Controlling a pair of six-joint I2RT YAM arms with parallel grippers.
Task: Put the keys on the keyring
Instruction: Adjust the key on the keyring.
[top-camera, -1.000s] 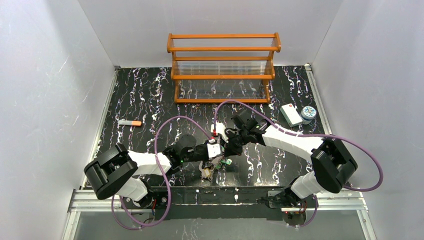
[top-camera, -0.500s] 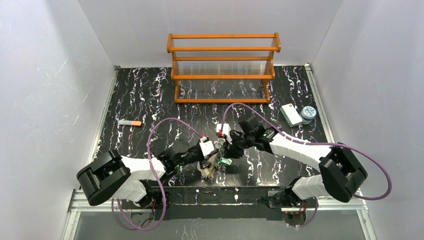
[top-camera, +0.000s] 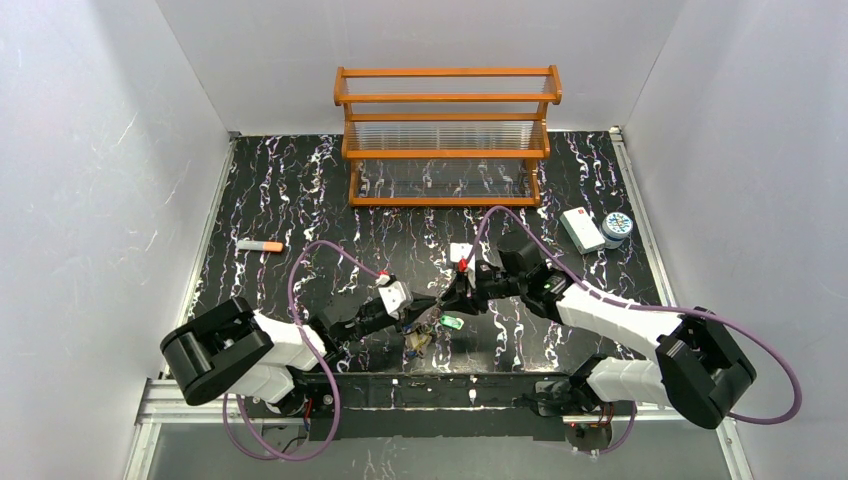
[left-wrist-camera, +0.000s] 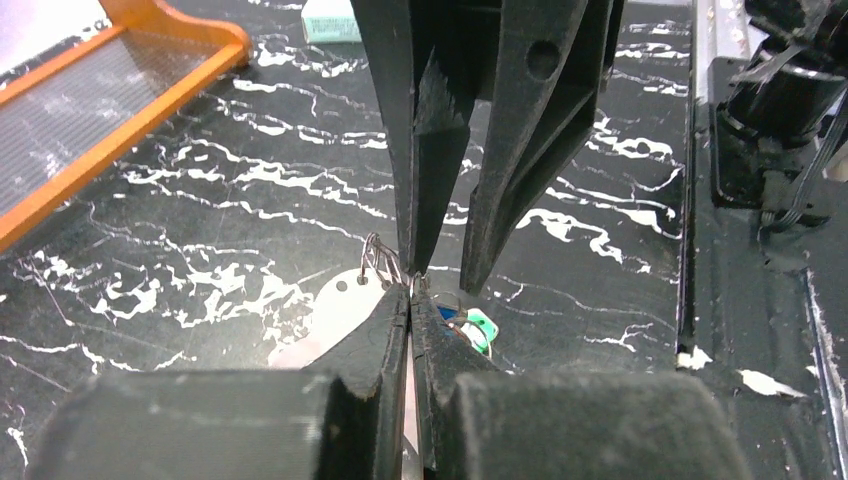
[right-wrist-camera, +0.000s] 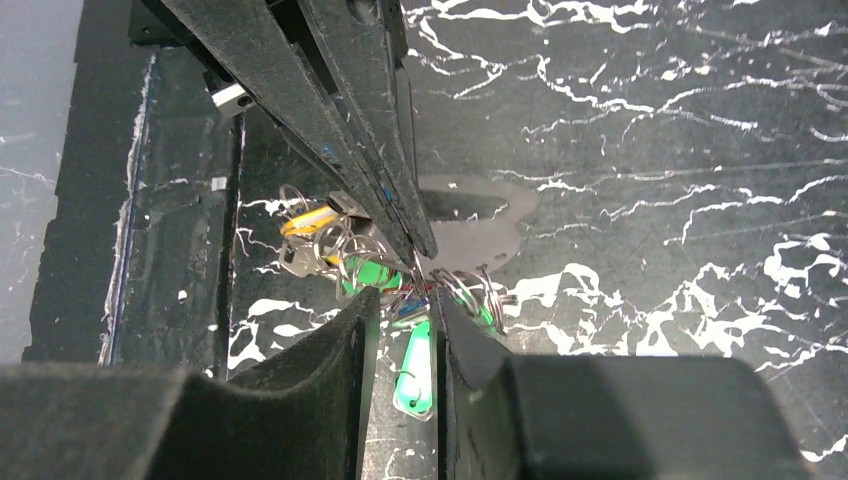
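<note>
White-veined black tabletop (right-wrist-camera: 650, 150) lies under silver keys (right-wrist-camera: 365, 272) with green, yellow plastic tags.

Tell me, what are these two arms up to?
The left gripper and right gripper meet tip to tip over a bunch of keys near the table's front edge. The left one is pinched shut; on what is too small to tell. The right one stands open just above the keys.

table (top-camera: 300, 200): black with white marble veining. rack (top-camera: 446, 98): orange wood. keys (right-wrist-camera: 370, 272): silver, green and yellow plastic heads. stick (top-camera: 260, 245): grey, orange tip. box (top-camera: 580, 229): white. tin (top-camera: 617, 226): pale, patterned lid. cables (top-camera: 310, 268): purple. arms (top-camera: 600, 305): white and black.
</note>
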